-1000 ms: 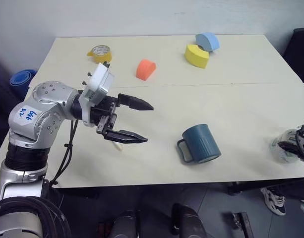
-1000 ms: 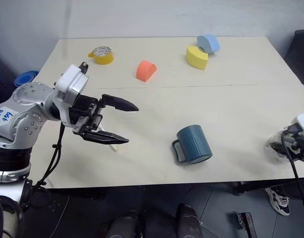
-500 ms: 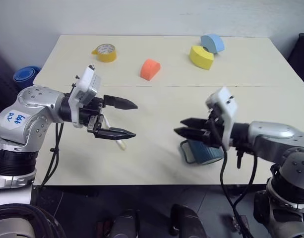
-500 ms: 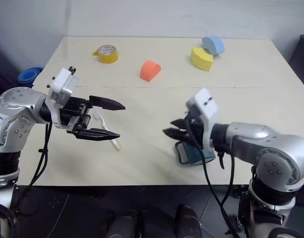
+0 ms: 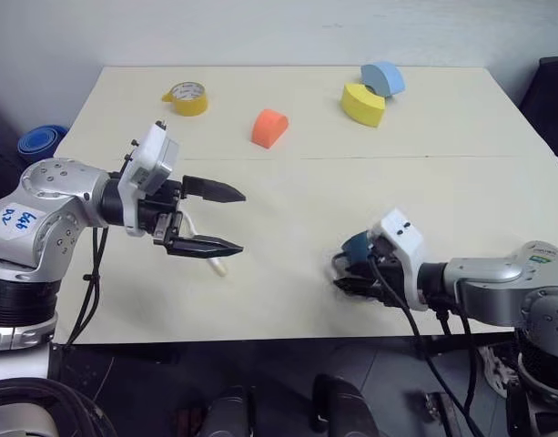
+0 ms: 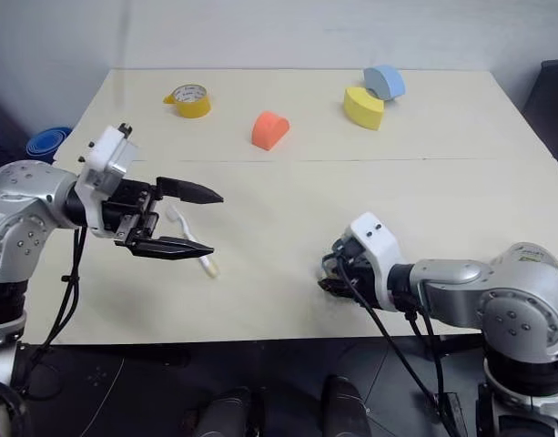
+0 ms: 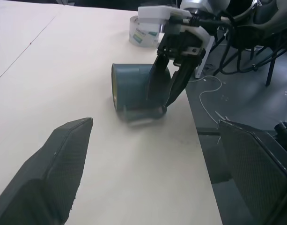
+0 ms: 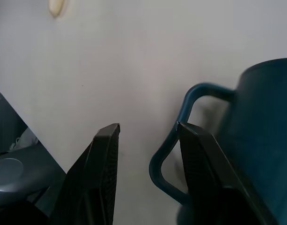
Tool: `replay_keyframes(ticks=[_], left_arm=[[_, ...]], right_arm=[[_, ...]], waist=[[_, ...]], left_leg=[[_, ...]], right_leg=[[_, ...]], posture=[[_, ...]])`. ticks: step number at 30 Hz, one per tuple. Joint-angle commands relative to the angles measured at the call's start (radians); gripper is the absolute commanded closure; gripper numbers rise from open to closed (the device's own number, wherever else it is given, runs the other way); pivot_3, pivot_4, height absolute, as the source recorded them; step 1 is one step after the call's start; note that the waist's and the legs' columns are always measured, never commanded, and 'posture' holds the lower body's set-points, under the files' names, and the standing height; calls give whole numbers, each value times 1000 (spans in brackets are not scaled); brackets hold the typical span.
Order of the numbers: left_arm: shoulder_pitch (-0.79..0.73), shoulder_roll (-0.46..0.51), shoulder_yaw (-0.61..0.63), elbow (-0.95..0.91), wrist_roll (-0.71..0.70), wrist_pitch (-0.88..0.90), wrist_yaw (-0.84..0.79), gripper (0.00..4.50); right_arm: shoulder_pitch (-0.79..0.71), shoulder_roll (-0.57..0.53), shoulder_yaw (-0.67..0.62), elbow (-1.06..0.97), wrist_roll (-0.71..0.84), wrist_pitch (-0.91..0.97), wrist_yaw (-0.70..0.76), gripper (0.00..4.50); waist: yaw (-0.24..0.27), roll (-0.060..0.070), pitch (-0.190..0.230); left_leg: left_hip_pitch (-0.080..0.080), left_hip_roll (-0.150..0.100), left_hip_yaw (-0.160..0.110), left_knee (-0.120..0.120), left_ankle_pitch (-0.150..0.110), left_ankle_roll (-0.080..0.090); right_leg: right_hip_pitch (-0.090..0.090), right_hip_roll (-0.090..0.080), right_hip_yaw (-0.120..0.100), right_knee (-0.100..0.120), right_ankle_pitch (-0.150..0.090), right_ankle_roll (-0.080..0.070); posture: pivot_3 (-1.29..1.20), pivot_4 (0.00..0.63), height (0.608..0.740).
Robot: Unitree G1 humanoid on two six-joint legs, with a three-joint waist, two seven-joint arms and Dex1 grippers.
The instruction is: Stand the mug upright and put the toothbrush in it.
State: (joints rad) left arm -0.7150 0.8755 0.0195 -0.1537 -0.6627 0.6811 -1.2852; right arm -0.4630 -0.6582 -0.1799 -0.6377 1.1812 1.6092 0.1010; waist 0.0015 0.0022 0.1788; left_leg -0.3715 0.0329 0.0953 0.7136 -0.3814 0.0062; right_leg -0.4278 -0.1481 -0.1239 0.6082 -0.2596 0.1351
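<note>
Now the mug [image 7: 134, 89] lies on its side at the near table [image 5: 442, 164] edge, right at the right gripper [image 7: 167, 93], whose half-open fingers straddle the handle [image 8: 173, 154] without pinching it. Mug's long axis runs level, mouth sideways. Left gripper [image 5: 224, 218] hovers wide open, empty, well apart, toothbrush [image 6: 192, 250] just beneath.

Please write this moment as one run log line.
mug: on side | right gripper: straddling handle, not closed | left gripper: open, above toothbrush
</note>
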Motion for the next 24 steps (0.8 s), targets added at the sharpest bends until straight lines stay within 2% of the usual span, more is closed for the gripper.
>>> replay_keyframes(ticks=[1, 11, 14, 20, 24], left_arm=[[-24, -5, -1, -30, -13, -8, -21, 0], [-85, -49, -36, -13, -4, -9, -39, 0], [-82, -50, -36, -19, -3, -10, -39, 0], [-69, -44, -31, -27, -2, -13, -42, 0], [-71, -49, -37, -21, 4, -21, -48, 0]], right_arm=[[16, 13, 5, -26, 13, 5, -58, 2504], [25, 20, 65, -31, -103, 5, -115, 2504], [29, -17, 100, -68, -152, -13, -103, 2504], [12, -74, 77, -171, -154, -9, -40, 2504], [13, -73, 48, -194, -172, -2, -35, 2504]], waist=[[-1, 0, 0], [0, -4, -2], [2, -4, -2], [4, -4, -2], [3, -4, -2]], left_leg=[[0, 0, 0, 0, 0, 0], [0, 0, 0, 0, 0, 0], [1, 0, 0, 0, 0, 0], [0, 0, 0, 0, 0, 0], [0, 0, 0, 0, 0, 0]], right_leg=[[0, 0, 0, 0, 0, 0], [1, 0, 0, 0, 0, 0], [1, 0, 0, 0, 0, 0], [0, 0, 0, -1, 0, 0], [0, 0, 0, -1, 0, 0]], posture=[[0, 150, 740], [0, 150, 740], [0, 150, 740], [0, 150, 740], [0, 150, 740]])
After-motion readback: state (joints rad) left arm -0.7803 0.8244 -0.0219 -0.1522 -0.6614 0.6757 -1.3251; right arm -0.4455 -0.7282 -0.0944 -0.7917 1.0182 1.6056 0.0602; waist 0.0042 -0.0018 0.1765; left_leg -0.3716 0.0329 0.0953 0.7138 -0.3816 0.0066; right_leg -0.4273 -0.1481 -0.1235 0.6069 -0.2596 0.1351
